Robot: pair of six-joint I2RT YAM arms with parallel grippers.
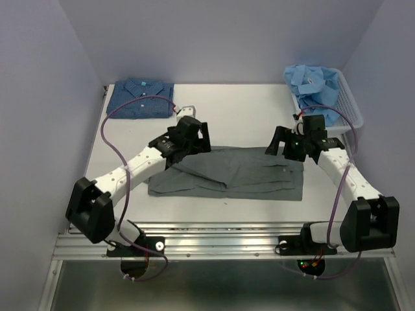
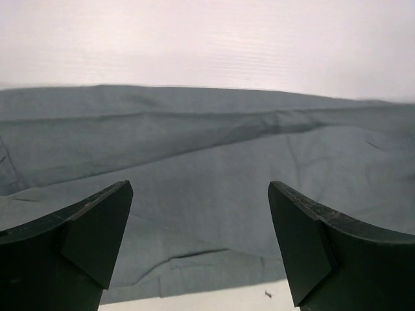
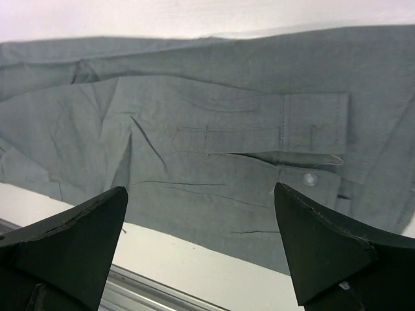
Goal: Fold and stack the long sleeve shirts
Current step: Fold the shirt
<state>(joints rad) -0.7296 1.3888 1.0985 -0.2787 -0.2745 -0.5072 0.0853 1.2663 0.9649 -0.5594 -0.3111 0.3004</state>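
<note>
The grey shirt (image 1: 230, 172) is laid flat across the near middle of the white bench (image 1: 240, 110), partly folded into a long band of matte, creased woven cloth with a buttoned cuff on top. The left gripper (image 2: 201, 194) and right gripper (image 3: 201, 194) are held over it, jaws spread, nothing grasped. At far left a dark blue patterned shirt (image 1: 141, 98) is folded square. At far right light blue shirts (image 1: 318, 81) are heaped in a slatted basket (image 1: 350, 107).
</note>
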